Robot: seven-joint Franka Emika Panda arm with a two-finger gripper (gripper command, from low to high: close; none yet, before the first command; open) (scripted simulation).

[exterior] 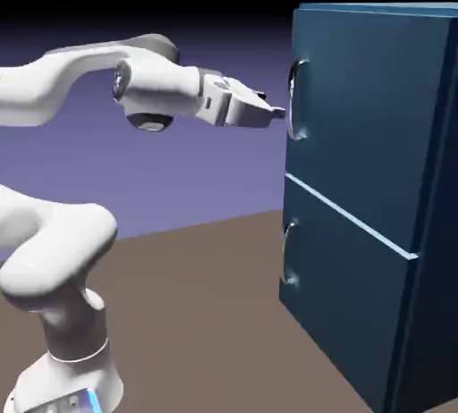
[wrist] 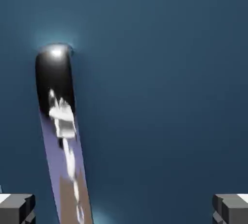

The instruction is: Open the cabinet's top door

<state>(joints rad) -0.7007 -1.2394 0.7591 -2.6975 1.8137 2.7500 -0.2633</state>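
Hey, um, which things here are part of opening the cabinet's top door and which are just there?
For the job:
- claw, open
- top door, shut
- curved handle on that door
- cabinet

Just there:
- lower door, shut
- its small handle
- brown floor

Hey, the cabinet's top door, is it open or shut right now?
Shut: the top door sits flush with the cabinet, with no gap showing along its edges.
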